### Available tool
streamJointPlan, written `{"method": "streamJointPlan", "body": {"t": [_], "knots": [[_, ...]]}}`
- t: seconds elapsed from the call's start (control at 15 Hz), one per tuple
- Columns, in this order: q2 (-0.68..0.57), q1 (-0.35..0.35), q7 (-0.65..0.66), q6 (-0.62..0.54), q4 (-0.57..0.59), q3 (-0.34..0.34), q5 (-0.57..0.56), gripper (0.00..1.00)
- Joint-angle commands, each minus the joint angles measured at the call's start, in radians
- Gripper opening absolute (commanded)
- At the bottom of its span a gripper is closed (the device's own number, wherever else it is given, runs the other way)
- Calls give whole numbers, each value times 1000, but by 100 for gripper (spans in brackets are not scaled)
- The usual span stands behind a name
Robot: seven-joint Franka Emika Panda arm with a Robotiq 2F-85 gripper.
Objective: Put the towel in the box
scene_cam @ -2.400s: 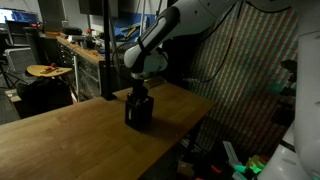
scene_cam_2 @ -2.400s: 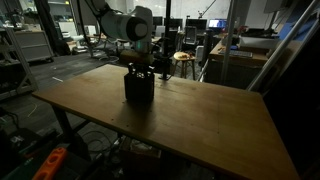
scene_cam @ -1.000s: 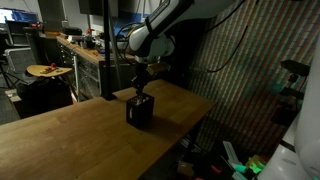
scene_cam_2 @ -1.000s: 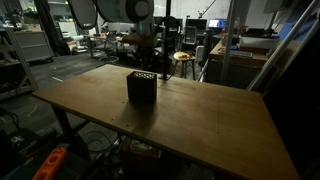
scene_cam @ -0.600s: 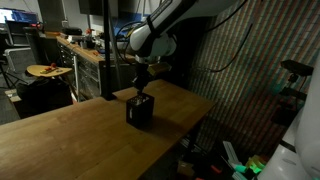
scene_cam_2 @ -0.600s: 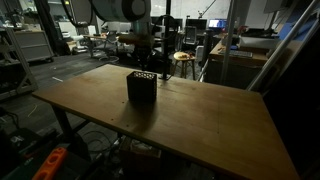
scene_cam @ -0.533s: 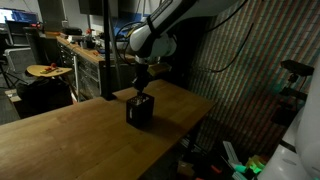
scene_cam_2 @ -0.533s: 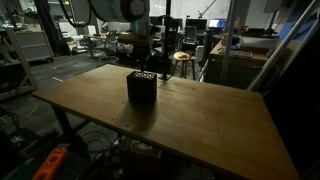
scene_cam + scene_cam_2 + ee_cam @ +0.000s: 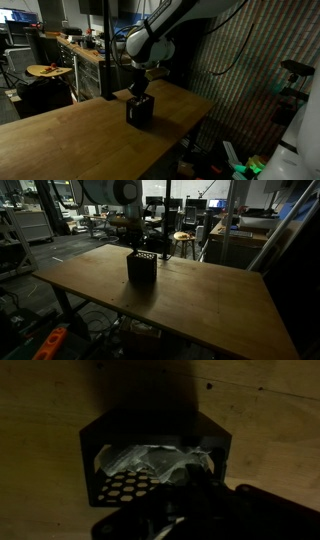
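Probably a lab: workbenches [image 9: 72, 50], monitors [image 9: 213, 202].

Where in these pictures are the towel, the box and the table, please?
box [image 9: 141, 272], in an exterior view, on its dark near side.
towel [image 9: 145, 460], in the wrist view, on the pale rumpled cloth inside the box.
table [image 9: 200, 300], in an exterior view, on bare wood beside the box.

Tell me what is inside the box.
In the wrist view, the pale towel lies crumpled inside the box. The towel covers the floor of the box, so anything beneath it cannot be seen.

Matt wooden table [image 9: 200, 300]; rumpled cloth towel [image 9: 150, 460]
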State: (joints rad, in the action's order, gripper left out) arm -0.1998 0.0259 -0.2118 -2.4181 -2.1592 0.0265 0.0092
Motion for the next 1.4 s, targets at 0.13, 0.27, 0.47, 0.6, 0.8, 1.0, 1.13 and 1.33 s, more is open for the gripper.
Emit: {"method": "streamJointPlan", "body": {"t": [0.13,0.27,0.47,0.6,0.8,1.0,1.13,1.33], "knots": [[2,7,18,-22,21,-25,-19,10],[-5,9,17,-26,29,-33,-20,10],[-20,7,18,-31,35,-33,-16,10],[-30,5,17,-35,37,-30,-14,10],[-47,3,16,-39,41,-24,-12,10],[-77,2,11,-44,46,-17,-5,10],[-103,3,9,-51,52,-10,0,10],[-149,7,5,-62,67,-3,6,9]]}}
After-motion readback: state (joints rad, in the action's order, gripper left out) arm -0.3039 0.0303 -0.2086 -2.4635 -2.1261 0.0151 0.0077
